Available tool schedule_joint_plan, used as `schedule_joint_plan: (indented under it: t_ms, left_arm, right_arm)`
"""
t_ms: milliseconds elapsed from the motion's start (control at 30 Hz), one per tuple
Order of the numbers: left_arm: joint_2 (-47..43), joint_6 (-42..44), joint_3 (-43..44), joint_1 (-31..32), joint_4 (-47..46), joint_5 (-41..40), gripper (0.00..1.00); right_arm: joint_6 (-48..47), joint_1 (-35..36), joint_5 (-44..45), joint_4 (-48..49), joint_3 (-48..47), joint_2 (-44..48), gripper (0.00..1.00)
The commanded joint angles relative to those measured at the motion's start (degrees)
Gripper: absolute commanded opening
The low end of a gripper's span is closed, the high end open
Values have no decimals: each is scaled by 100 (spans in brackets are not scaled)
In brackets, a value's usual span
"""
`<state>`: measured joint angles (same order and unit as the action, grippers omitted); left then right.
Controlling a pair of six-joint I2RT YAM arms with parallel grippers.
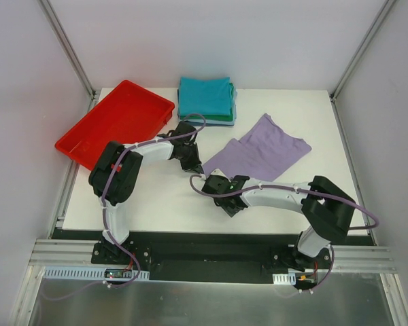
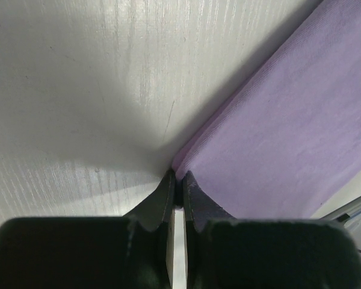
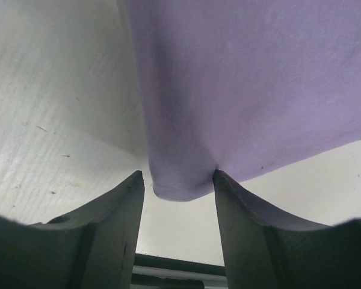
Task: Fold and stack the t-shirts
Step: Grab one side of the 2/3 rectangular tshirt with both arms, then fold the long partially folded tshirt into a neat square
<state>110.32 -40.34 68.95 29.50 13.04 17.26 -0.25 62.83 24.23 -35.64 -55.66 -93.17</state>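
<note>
Left claw (image 2: 178,191) is clamping the edge of the lavender shirt (image 1: 266,151), right claw (image 3: 177,180) is straddling its corner with jaws apart, presumably readying a two-point lift for folding, the shirt lying flat on the desk (image 1: 156,204) just right of the folded stack (image 1: 205,98).

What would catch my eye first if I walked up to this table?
Probably the lavender t-shirt lying on the right half of the white table, with the left claw shut on its near-left edge and the right claw open around a corner of it. Next come the bright red tray at the far-left corner and the stack of folded t-shirts, teal on top, at the far edge.
</note>
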Motion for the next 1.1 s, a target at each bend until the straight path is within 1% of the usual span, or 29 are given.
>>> schedule_joint_plan:
  t_ms: [0, 100, 200, 300, 333, 400, 500, 600, 700, 767, 933, 1000, 1067]
  left_arm:
    - [-283, 175, -101, -84, 296, -241, 0]
    - [-309, 175, -118, -93, 305, -231, 0]
    - [-380, 149, -180, -102, 305, -275, 0]
    - [-598, 96, -303, -119, 322, -345, 0]
    - [-713, 96, -407, -128, 340, -398, 0]
    - [-1072, 44, -575, -172, 392, -599, 0]
    - [-1714, -88, -926, -225, 515, -1126, 0]
    - [-2478, -176, -1207, -278, 752, -1566, 0]
    - [-3304, -238, -1436, -278, 1024, -2102, 0]
    - [-3875, -273, -1559, -278, 1209, -2383, 0]
    - [-5229, -317, -1709, -278, 1526, -2762, 0]
    - [-5582, -326, -1701, -278, 1526, -2754, 0]
    - [-5793, -317, -1639, -269, 1526, -2719, 0]
  right_arm:
    - [341, 115, 179, -365, -200, -184, 52]
    - [350, 116, -40, -277, -147, -263, 43]
    - [377, 151, -321, -181, -164, -351, 27]
    - [394, 265, -497, -102, -217, -395, 14]
    - [368, 309, -663, -49, -217, -361, 10]
    - [368, 370, -1041, 248, -200, -220, 7]
    - [455, 519, -1787, 653, -200, 96, 1]
    - [613, 678, -2735, 1145, -200, 570, 1]
    - [833, 810, -3790, 1909, -121, 948, 1]
    - [965, 897, -4222, 2314, -121, 1142, 1]
    - [1316, 1003, -4892, 2894, -139, 1528, 1]
    - [1413, 1003, -4954, 3071, -77, 1669, 1]
    - [1458, 1003, -4805, 3107, 11, 1862, 0]
